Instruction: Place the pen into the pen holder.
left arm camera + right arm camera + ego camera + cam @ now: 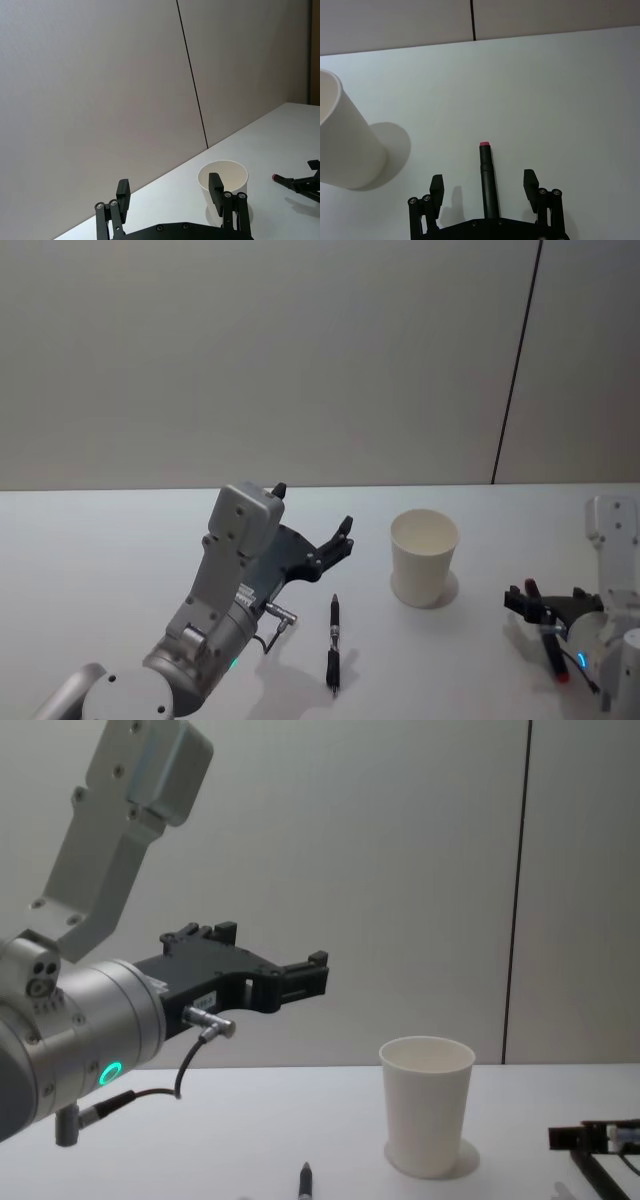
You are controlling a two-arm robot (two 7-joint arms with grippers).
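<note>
Lying near the tapered paper cup is a slim black pen.

Black pen flat near pen holder

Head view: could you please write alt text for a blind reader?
A white paper cup stands upright on a white table. A black pen lies left of it, near the open left gripper; the open right gripper straddles a red-tipped pen.

Spread right gripper straddles red-tipped pen; pen holder nearby.
</note>
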